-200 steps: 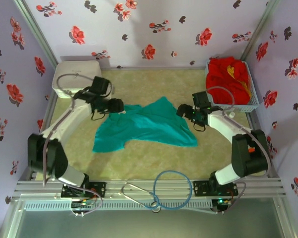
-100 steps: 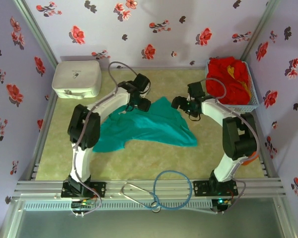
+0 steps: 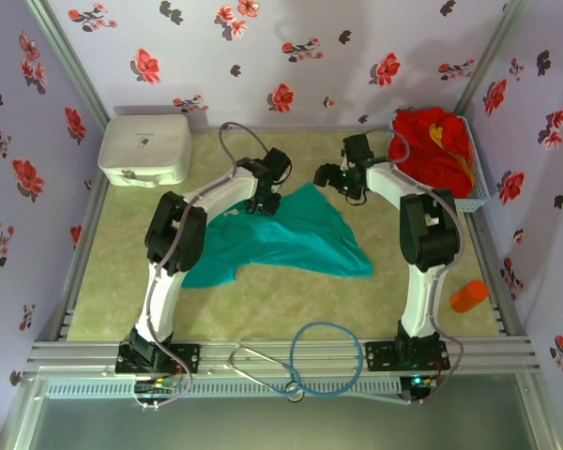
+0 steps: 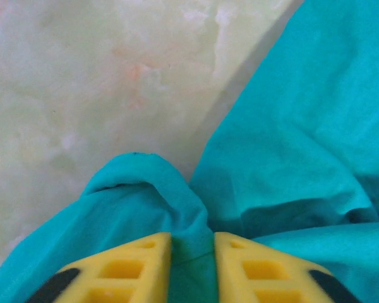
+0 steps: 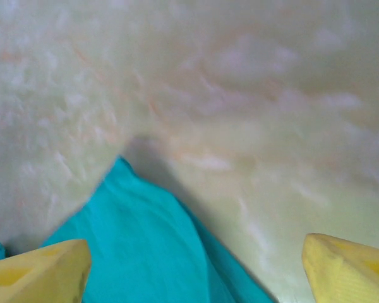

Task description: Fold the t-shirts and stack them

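Note:
A teal-green t-shirt (image 3: 281,239) lies crumpled on the table's middle. My left gripper (image 3: 267,197) is at its back edge, left of the raised corner. In the left wrist view its yellow fingers (image 4: 139,268) are closing on a fold of the teal t-shirt (image 4: 177,214). My right gripper (image 3: 328,178) hovers by the shirt's back corner. Its fingers (image 5: 38,271) stand wide open, with the teal corner (image 5: 145,246) between them and untouched. Red t-shirts (image 3: 432,141), one with a yellow mark, are heaped in a basket at the back right.
A white rounded box (image 3: 145,148) sits at the back left. The white basket (image 3: 479,192) stands against the right wall. An orange object (image 3: 469,296) lies near the right edge. A blue cable loop (image 3: 324,361) hangs over the front rail.
My left arm swung from the shirt's left side to its back edge and began closing on a fold. My right gripper moved back and left to the shirt's far corner, still open.

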Controlling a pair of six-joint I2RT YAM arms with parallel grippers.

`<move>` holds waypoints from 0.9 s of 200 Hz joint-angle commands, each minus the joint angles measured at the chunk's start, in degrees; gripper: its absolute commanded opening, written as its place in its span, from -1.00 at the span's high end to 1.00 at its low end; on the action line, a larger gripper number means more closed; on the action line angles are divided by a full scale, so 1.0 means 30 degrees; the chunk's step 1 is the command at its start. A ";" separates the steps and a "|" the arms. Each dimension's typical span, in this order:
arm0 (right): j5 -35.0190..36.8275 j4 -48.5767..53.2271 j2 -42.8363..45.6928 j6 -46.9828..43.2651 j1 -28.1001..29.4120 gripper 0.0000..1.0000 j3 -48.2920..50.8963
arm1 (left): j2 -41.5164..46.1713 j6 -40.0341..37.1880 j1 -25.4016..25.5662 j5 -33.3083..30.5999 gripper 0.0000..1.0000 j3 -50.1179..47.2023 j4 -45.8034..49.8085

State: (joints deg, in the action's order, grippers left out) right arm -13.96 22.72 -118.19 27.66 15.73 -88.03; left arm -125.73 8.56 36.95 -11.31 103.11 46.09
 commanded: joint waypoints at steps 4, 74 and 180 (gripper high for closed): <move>-0.0817 0.1937 -0.1854 -0.1335 0.0558 -0.72 -0.2347 | 0.0466 0.0036 -0.0242 -0.0445 0.72 -0.0157 0.0763; 0.0781 0.4026 -0.4752 -0.2834 0.2119 -0.49 -0.5375 | 0.2554 0.0392 -0.0655 -0.0433 1.00 -0.1847 0.0195; 0.1734 0.3251 -0.2351 -0.2100 0.1146 1.00 -0.5908 | 0.7155 0.0650 -0.3569 0.0868 1.00 -0.3198 -0.0453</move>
State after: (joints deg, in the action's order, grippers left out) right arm -10.66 32.99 -131.33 19.55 21.50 -105.58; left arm -110.83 9.50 28.91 -10.72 94.65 45.63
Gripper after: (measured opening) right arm 0.045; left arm 0.045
